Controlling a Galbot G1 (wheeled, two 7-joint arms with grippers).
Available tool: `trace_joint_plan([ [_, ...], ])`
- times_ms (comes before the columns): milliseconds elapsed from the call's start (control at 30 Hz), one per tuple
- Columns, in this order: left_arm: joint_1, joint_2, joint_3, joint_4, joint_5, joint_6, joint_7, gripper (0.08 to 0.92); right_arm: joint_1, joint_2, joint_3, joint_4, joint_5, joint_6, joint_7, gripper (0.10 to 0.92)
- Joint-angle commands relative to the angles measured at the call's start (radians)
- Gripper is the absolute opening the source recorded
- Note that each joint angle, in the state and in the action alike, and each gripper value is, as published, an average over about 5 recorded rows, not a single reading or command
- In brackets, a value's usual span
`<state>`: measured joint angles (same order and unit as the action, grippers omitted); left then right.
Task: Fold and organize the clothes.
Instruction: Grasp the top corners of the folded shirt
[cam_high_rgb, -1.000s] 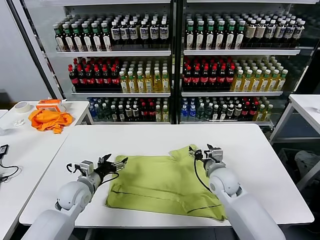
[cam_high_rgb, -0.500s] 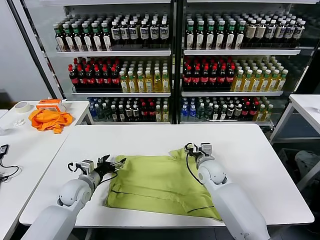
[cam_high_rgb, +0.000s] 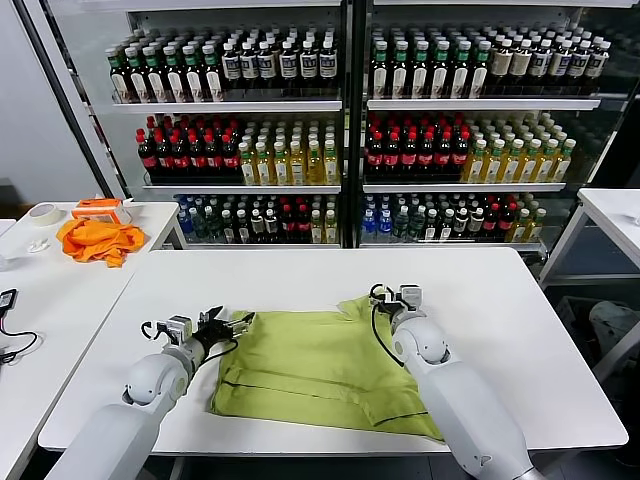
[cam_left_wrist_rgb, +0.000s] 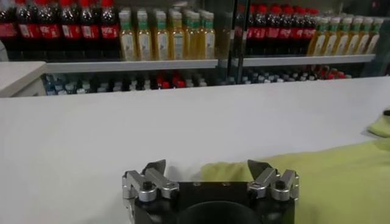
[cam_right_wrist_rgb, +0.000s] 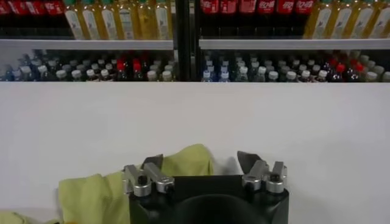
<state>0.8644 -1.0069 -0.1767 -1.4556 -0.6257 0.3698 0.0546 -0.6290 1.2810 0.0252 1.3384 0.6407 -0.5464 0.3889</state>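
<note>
The clothes are one light yellow-green T-shirt (cam_high_rgb: 320, 365) spread plain side up on the white table (cam_high_rgb: 500, 300). My left gripper (cam_high_rgb: 232, 322) sits low at the shirt's far left corner. In the left wrist view that gripper (cam_left_wrist_rgb: 207, 165) is open, with a raised edge of the T-shirt (cam_left_wrist_rgb: 341, 176) between its fingers. My right gripper (cam_high_rgb: 385, 295) is at the shirt's far right corner. In the right wrist view it (cam_right_wrist_rgb: 200, 160) is open too, and a bunched peak of the T-shirt (cam_right_wrist_rgb: 183, 163) stands between its fingertips.
A bright orange cloth (cam_high_rgb: 98, 240), a tape roll (cam_high_rgb: 43, 213) and a cable (cam_high_rgb: 8, 300) lie on the side table at left. Fridge shelves of bottles (cam_high_rgb: 340, 130) stand behind the table. Another white table (cam_high_rgb: 615, 210) is at far right.
The right gripper has moved left onto the shirt's far right corner, whose cloth now bunches up there. The left gripper has crept right to the shirt's far left corner.
</note>
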Motion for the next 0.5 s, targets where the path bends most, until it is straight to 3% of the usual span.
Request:
trace_joint_plan([
  [33,0.003,-0.001,0.004,0.017,0.0,-0.005,0.006,0.749,0.007,0.007,-0.002,-0.023,0.002,-0.002,-0.015,0.593],
  [500,0.02,-0.004,-0.001,0.005,-0.013,-0.021,0.019,0.351,-0.007,0.003,0.0,-0.014,-0.024,0.067,-0.087,0.186],
])
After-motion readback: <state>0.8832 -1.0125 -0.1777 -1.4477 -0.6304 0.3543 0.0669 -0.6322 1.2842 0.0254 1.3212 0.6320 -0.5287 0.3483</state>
